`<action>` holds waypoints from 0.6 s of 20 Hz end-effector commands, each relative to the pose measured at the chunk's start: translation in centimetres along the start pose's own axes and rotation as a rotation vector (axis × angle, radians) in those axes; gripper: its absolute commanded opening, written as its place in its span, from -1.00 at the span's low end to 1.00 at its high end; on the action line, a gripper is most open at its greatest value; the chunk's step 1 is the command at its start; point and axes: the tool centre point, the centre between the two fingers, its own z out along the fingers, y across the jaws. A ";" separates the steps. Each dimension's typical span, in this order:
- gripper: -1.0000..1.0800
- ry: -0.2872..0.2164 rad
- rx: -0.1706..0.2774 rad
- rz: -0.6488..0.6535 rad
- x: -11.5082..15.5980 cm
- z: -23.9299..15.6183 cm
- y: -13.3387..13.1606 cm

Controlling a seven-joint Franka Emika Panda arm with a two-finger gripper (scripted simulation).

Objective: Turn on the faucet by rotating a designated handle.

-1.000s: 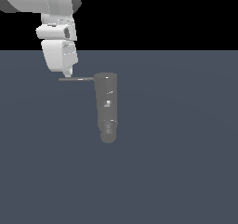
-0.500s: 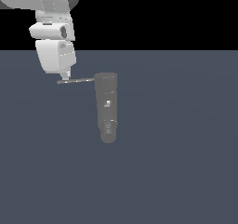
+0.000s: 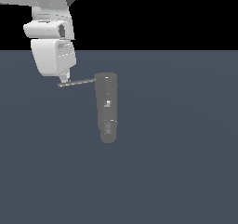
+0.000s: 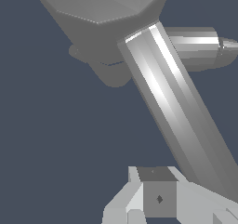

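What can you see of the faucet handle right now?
The handle is a thin, straight, dark grey rod with a metallic sheen, faceted in the wrist view. It sticks out sideways from the cap of the faucet toward the exterior view's left, roughly level, tilting slightly down at the free end. The pincer sits right at that free end; whether it touches the rod cannot be told.
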 end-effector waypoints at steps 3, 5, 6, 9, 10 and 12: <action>-1.00 0.001 -0.002 -0.006 -0.3 0.0 1.6; -1.00 0.001 -0.002 -0.006 -0.2 -0.1 2.1; -1.00 0.001 -0.002 -0.006 -0.2 -0.1 2.4; -1.00 -0.001 -0.001 -0.001 0.2 0.0 2.2; -1.00 -0.001 -0.001 -0.001 0.4 0.0 2.4; -1.00 0.000 -0.001 -0.001 0.8 0.0 2.9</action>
